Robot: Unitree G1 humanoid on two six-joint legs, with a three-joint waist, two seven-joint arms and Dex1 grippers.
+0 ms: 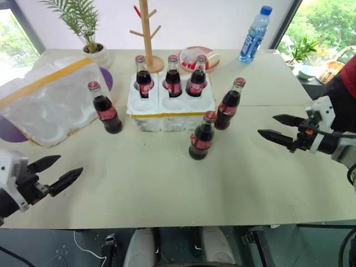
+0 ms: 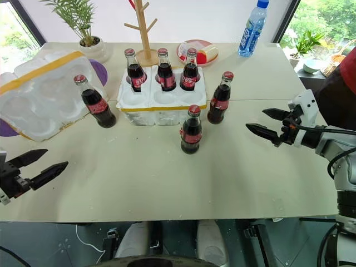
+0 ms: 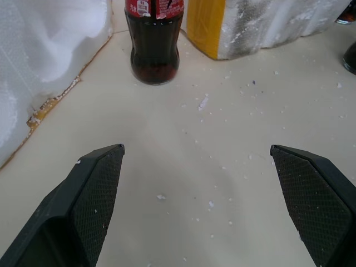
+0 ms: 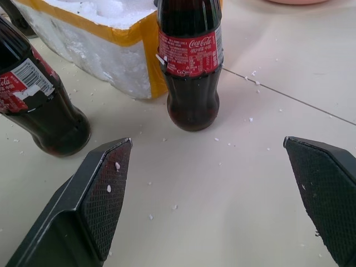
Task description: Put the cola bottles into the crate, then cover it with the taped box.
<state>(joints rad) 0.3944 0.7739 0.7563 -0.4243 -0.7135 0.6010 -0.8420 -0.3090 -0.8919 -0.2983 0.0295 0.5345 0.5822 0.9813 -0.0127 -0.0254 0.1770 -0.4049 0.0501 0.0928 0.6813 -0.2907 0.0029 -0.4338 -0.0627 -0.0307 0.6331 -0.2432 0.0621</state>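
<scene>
- Three cola bottles already stand in the back row of wells of the crate (image 1: 170, 108), upper centre of the frame; the three front wells are empty.
- Three more stand loose on the tabletop (image 1: 167, 183): one left of the crate (image 1: 105, 108), beside the taped box; one touching or just beside the crate's right front corner (image 1: 229, 104); one in front of that corner, nearer the camera (image 1: 201, 137).
- The taped box (image 1: 47, 100) lies tilted at the upper left, hollow side showing, its yellow band running across it.
- The left pincer (image 1: 54, 173) hovers at the lower left, jaws spread wide, holding nothing; the right pincer (image 1: 281, 129) at the right edge is likewise wide open and empty, facing the two right-hand bottles.
- Handling, as I judge it: the bottles are glass, full, so fairly heavy, rigid, smooth and breakable, and tall enough to tip. The labelled body below the neck offers the widest, least slippery hold; keep each upright while lowering it into a well.
- The foam crate and box look light, stiff but crumbly; white crumbs dot the tabletop. The box is bulky, so gripping a wall near the taped band, perhaps with both pincers, seems safest.
</scene>
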